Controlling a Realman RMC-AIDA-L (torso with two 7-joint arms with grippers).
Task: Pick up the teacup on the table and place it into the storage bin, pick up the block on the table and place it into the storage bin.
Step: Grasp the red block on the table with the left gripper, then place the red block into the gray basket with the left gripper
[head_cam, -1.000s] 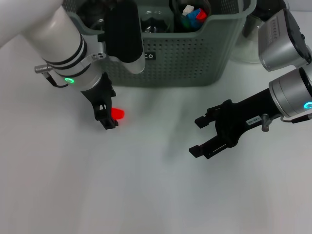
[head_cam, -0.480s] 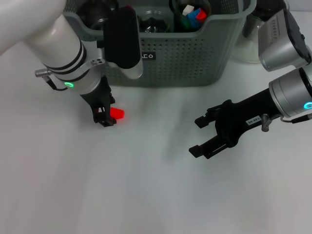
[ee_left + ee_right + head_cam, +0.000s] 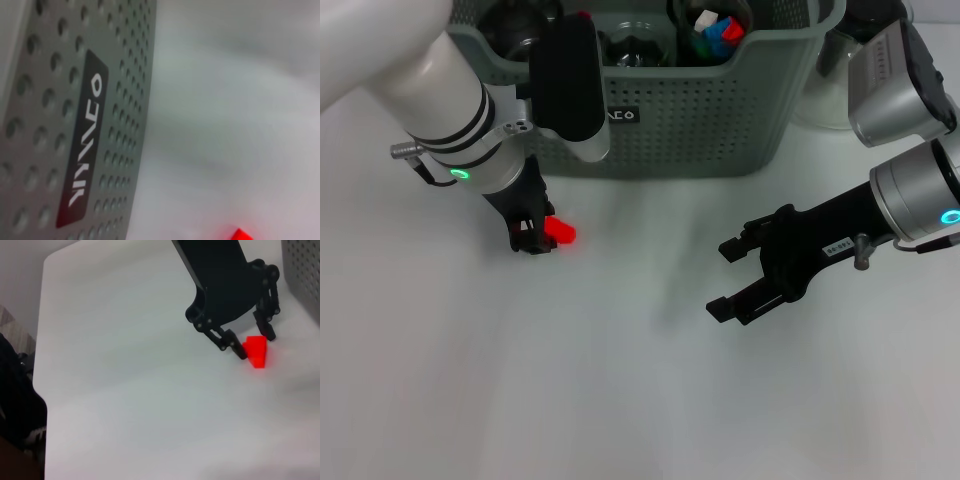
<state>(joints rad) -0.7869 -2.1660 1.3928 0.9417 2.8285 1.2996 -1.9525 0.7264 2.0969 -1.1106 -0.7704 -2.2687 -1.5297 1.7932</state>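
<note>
Right gripper (image 3: 728,279): positioned above the tabletop (image 3: 620,400) toward its right edge, nearer the front than anything else on the surface. Both fingers are spread wide with nothing between them. It is well apart from the block.

Block (image 3: 559,232): small and red, resting on the tabletop in its left half, just in front of the storage bin's front wall. No teacup can be made out on the bare tabletop.

Left gripper (image 3: 532,234): lowered to the tabletop at the block. In the right wrist view the two black fingers (image 3: 235,344) stand apart, one on each side of the block's upper end. Whether they touch the block cannot be determined. The block remains on the surface.

Storage bin (image 3: 720,120): grey-green with perforated walls, standing at the far edge of the tabletop. A black label (image 3: 80,150) with white lettering sits on its front wall. Inside are dark rounded items and small coloured pieces (image 3: 715,28); their exact nature cannot be determined.
</note>
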